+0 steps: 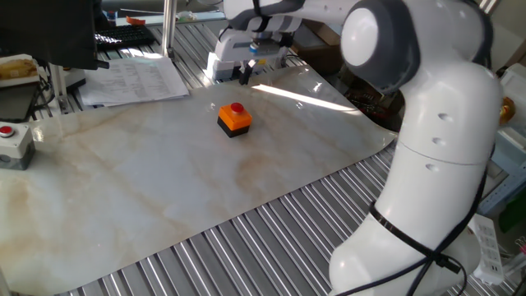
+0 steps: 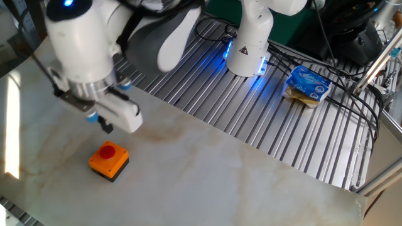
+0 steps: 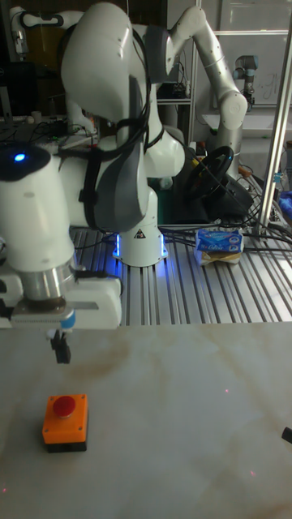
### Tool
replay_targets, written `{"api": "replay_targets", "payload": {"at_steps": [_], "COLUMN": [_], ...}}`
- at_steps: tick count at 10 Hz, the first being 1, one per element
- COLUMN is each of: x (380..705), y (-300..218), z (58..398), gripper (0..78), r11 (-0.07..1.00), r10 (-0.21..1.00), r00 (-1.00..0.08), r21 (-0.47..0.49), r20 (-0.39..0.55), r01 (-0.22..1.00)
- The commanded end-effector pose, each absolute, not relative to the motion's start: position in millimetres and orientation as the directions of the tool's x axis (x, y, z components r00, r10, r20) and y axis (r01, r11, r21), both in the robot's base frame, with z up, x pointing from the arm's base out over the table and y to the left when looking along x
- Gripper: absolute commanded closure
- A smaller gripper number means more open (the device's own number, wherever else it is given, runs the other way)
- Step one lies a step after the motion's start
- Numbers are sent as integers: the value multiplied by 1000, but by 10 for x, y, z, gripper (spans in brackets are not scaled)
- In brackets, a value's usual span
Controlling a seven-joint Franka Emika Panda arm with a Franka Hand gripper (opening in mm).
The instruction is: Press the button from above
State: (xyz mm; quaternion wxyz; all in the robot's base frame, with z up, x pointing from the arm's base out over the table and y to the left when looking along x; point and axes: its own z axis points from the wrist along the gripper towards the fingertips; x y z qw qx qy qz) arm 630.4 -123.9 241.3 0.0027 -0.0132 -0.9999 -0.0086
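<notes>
The button (image 1: 237, 108) is a small red cap on an orange box with a black base, standing on the marble slab (image 1: 164, 189). It also shows in the other fixed view (image 2: 108, 150) and in the tall view (image 3: 65, 405). My gripper (image 1: 244, 76) hangs well above the button and apart from it, pointing straight down. In the tall view the gripper (image 3: 61, 349) shows its dark fingertips pressed together as one narrow stub, holding nothing. From the other side the gripper (image 2: 107, 127) sits above and a little behind the button.
A grey box with a red button (image 1: 12, 140) stands at the far left edge. Papers (image 1: 131, 78) lie at the back. A blue packet (image 2: 308, 85) and my own arm's base (image 2: 248, 44) sit on the ribbed metal table beyond the slab.
</notes>
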Motion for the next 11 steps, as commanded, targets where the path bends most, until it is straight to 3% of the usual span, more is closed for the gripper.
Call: {"api": "replay_targets", "payload": {"at_steps": [1,11], "x": [6129,6029], "y": [-1075,-1029], "z": [2665,2773], "gripper": [776,776], "r11": [998,997], "r10": [57,77], "r00": [-998,-997], "r21": [6,-3], "r20": [5,-1], "r01": [57,77]}}
